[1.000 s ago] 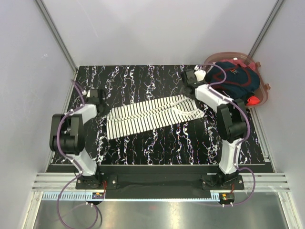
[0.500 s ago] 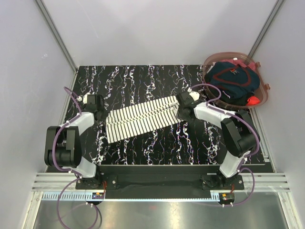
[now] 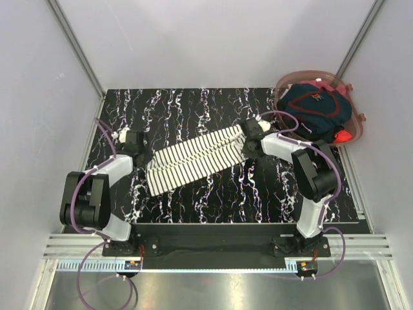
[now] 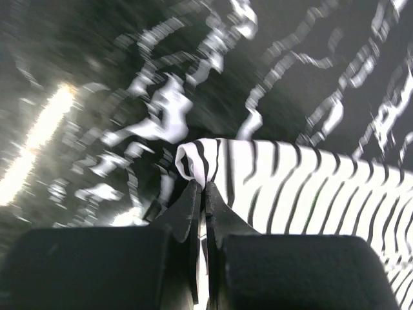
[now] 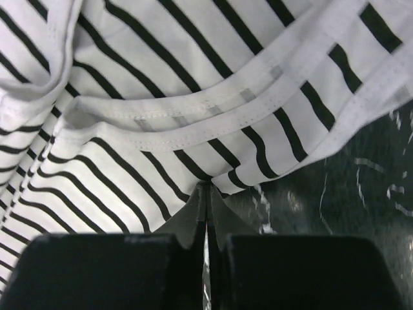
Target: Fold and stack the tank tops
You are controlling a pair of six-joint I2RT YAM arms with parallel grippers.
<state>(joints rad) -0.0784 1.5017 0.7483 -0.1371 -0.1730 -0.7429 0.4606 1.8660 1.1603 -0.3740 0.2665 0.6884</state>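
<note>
Black stone-look marbling with white veins covers the bench (image 3: 213,194). Toward its left side, the left jaws are pinched shut on a rolled corner of the striped tank top (image 3: 193,158), and the cloth curls over their tips in the left wrist view. The white, navy-striped top lies pulled into a long band that slants across the middle of the bench, nearer at the left and farther at the right. At that right end the right jaws are closed tight on the stitched hem. Farther right, at the bench's far corner, the navy tank top (image 3: 316,106) sits bunched inside a pinkish translucent basket (image 3: 353,132), well apart from the striped one.
</note>
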